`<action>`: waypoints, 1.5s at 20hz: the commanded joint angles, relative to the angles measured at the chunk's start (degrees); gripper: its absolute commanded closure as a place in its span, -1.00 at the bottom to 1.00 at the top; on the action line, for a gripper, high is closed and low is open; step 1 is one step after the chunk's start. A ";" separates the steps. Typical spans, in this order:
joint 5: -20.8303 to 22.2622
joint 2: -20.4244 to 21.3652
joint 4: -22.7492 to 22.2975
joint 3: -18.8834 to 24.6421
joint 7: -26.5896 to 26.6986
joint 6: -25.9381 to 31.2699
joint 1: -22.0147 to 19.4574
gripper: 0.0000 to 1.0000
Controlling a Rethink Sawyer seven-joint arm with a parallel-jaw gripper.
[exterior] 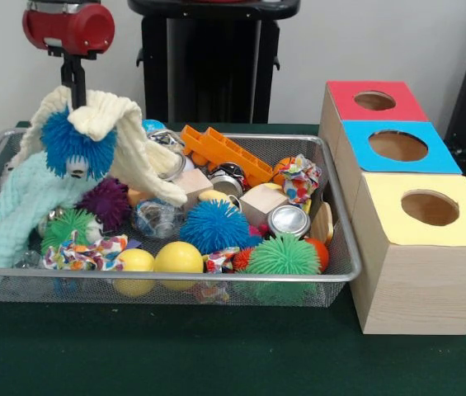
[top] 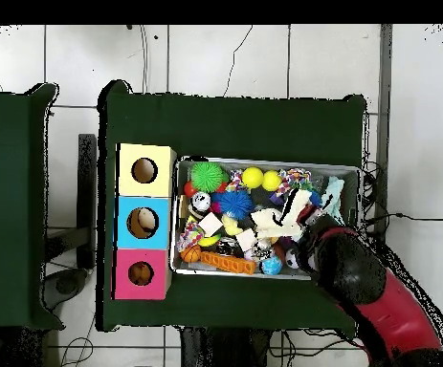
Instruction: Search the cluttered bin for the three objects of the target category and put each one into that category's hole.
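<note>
The wire basket (exterior: 344,272) is seen still crammed on the green tabletop (exterior: 216,355), with the three wooden boxes lined up just beside its end. The hole in the red-topped box (exterior: 374,101) is shown as an opening onto the tan wooden inside in the front view; in the overhead view nothing can be made out inside it, so no delivery can be confirmed. The task is therefore judged to be at an early stage, with the search under way.

The arm is lowered over the basket's end farthest from the boxes. Its hand (exterior: 74,95) is buried in a cream knitted cloth (exterior: 125,132) that is lifted up out of the heap, with a blue spiky ball (exterior: 74,148) hanging against it and a pale mint cloth (exterior: 26,210) trailing below. The fingers are closed.

No soft animal toy can be identified with certainty in the front view. In the overhead view a small white and black thing (top: 201,202) lies near the boxes' end of the basket, but it is too small to name. All three toys are thus judged still to be found and placed.
</note>
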State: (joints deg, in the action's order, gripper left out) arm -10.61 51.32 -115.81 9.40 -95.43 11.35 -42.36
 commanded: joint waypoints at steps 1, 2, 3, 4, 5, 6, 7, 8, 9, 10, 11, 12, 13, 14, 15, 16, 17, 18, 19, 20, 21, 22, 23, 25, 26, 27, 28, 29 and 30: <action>0.82 3.70 -1.05 4.76 -1.63 10.57 -3.25 1.00; 0.71 4.03 -0.98 5.04 -1.17 11.32 -3.91 1.00; 0.58 4.50 -0.62 5.06 -0.89 12.29 -4.32 1.00; 0.54 4.91 -0.63 5.30 -0.64 12.70 -4.79 1.00; 0.46 5.27 -0.41 5.39 -0.48 13.39 -5.12 1.00; 0.43 5.64 -0.42 5.58 -0.32 13.83 -5.48 1.00; 0.43 5.84 -0.22 5.59 -0.26 14.43 -5.62 1.00; 0.42 6.07 -0.39 5.76 -0.14 14.64 -5.94 1.00; 0.41 6.30 -0.55 5.94 -0.02 14.85 -6.26 1.00; 0.43 6.48 -0.55 5.96 0.00 15.20 -6.38 1.00; 0.52 6.52 -0.78 6.10 -0.07 15.01 -6.48 1.00; 0.43 6.76 -1.08 6.27 -0.15 14.94 -6.68 1.00; 0.48 6.88 -1.07 6.26 -0.21 15.08 -6.71 1.00; 0.61 6.61 -0.91 6.30 -0.26 14.99 -6.72 1.00; 0.73 6.34 -0.76 6.34 -0.31 14.90 -6.73 1.00; 0.81 5.82 -1.22 6.74 -0.39 13.90 -7.05 1.00; 0.89 5.68 -1.59 7.08 -0.33 13.17 -7.35 1.00; 1.15 5.05 -2.56 7.85 -0.46 11.05 -7.91 1.00; 1.29 5.19 -3.50 8.29 -0.61 9.93 -8.28 1.00; 1.98 4.65 -4.60 9.02 -1.05 7.35 -8.75 1.00; 2.53 4.21 -5.45 9.48 -1.48 5.70 -9.03 1.00; 3.68 3.01 -6.48 10.44 -2.11 2.48 -9.74 1.00; 4.59 2.12 -7.05 10.98 -2.62 0.47 -10.16 1.00; 6.69 -0.25 -7.45 11.81 -3.44 -3.35 -10.97 1.00; 7.90 -1.84 -7.14 11.97 -3.60 -4.92 -11.17 1.00; 8.42 -2.56 -6.96 12.19 -3.78 -5.30 -11.35 1.00; 9.53 -4.10 -6.77 12.32 -4.29 -7.14 -11.48 1.00; 10.21 -4.82 -6.62 12.32 -4.73 -8.01 -11.48 1.00; 11.35 -5.96 -6.65 12.30 -5.48 -10.21 -11.53 1.00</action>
State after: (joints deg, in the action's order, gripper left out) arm -4.90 52.02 -118.12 15.70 -95.43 8.17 -52.83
